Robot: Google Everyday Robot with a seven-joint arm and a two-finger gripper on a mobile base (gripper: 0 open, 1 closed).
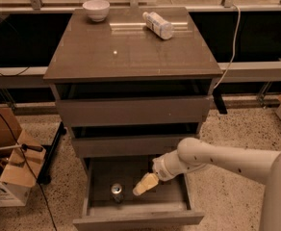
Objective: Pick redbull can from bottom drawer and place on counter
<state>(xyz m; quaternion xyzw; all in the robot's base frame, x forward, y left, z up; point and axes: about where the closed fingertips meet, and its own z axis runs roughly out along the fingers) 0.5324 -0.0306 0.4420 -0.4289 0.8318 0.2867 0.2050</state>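
The robot's arm (pixel 227 160) is a smooth white tube with a bulging, rounded joint. A few small dark dots are scattered over its shell, and it widens into a broad white casing at the right edge. At the wrist the white continues into a short collar with shaded ridges. Beyond it sits the gripper (pixel 144 185), a pale cream-yellow tapered piece, over the open bottom drawer (pixel 135 219).
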